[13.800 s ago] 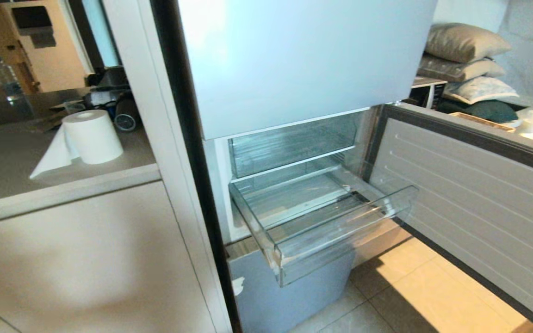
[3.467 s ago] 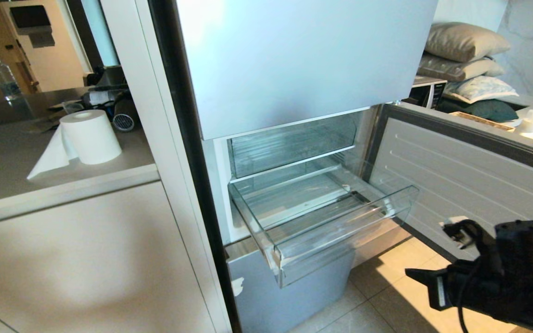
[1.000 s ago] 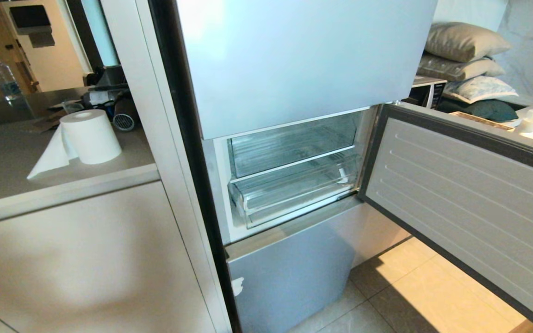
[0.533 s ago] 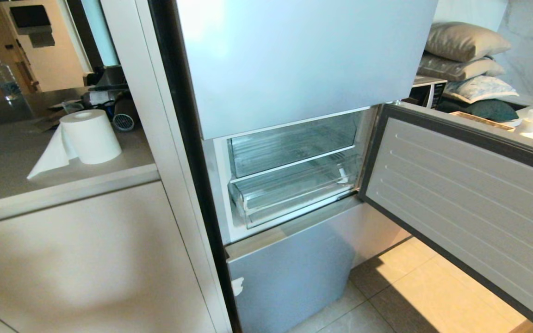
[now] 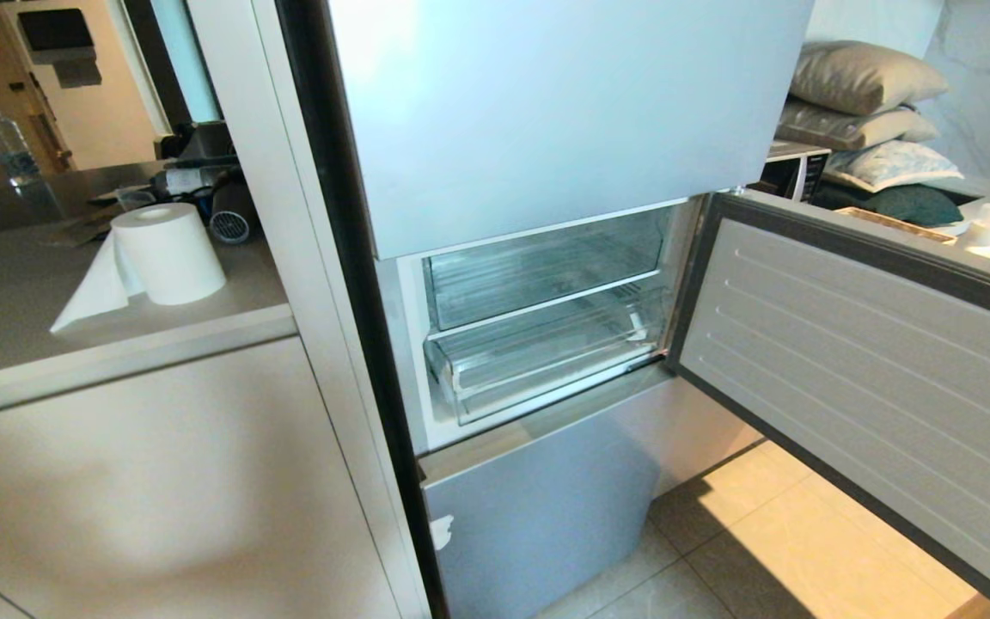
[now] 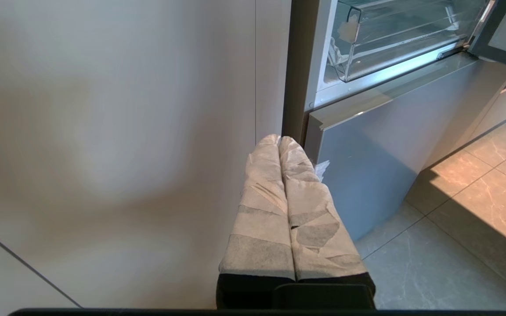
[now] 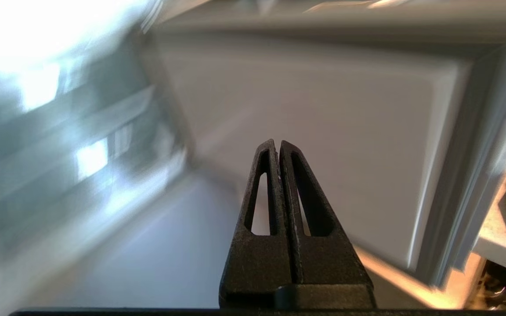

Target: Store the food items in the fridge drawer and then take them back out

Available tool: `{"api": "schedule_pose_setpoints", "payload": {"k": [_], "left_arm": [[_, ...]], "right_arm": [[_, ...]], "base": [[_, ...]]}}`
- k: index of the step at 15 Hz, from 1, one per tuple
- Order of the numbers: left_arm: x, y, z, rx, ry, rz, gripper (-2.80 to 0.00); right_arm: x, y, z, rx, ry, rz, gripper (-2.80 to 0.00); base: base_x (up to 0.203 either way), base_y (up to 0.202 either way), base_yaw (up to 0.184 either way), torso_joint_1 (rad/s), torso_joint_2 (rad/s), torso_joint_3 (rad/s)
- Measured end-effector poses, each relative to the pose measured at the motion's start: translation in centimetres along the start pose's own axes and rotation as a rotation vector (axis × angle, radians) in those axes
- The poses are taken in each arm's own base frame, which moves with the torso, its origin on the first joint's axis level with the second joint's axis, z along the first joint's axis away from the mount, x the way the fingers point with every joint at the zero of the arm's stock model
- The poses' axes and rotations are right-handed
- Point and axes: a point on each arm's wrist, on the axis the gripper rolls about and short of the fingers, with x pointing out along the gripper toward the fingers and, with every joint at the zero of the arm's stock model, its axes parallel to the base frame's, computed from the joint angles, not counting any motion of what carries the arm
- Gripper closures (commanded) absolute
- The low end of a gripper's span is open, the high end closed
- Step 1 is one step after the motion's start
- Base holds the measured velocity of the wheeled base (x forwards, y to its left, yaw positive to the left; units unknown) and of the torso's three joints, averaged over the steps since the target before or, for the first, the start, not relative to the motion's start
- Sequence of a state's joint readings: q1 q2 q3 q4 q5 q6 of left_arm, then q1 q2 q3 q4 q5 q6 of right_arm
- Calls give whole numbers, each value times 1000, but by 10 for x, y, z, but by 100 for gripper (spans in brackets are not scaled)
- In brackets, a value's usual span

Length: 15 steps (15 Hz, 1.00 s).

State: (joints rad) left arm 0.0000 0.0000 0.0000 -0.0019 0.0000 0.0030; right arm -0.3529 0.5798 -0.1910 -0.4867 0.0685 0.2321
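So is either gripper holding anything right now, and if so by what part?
Nothing is held. The left gripper has its wrapped fingers pressed together on nothing, low beside the fridge. The right gripper is shut and empty too.

Grey countertop [image 5: 22, 292] left of the fridge has a white paper towel roll [image 5: 170, 254] standing on it, loose sheet trailing left, plus a water bottle [image 5: 12, 155] and dark clutter further back.

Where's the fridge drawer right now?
In the head view the fridge drawer sits pushed into the fridge, centre frame, just under the upper clear bin and left of the open door.
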Motion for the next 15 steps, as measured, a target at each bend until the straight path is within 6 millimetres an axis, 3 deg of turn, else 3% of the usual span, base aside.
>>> {"api": "schedule_pose_setpoints", "payload": {"k": [4, 6, 15], "left_arm": [[0, 0, 0, 0, 0, 0, 0], [0, 0, 0, 0, 0, 0, 0], [0, 0, 0, 0, 0, 0, 0]], "right_arm": [[-42, -13, -69, -269, 277, 183, 0], [-54, -19, -88, -315, 376, 273, 0], [-72, -25, -91, -294, 118, 307, 0]], "base": [[0, 0, 0, 0, 0, 0], [0, 0, 0, 0, 0, 0], [0, 0, 0, 0, 0, 0]]}}
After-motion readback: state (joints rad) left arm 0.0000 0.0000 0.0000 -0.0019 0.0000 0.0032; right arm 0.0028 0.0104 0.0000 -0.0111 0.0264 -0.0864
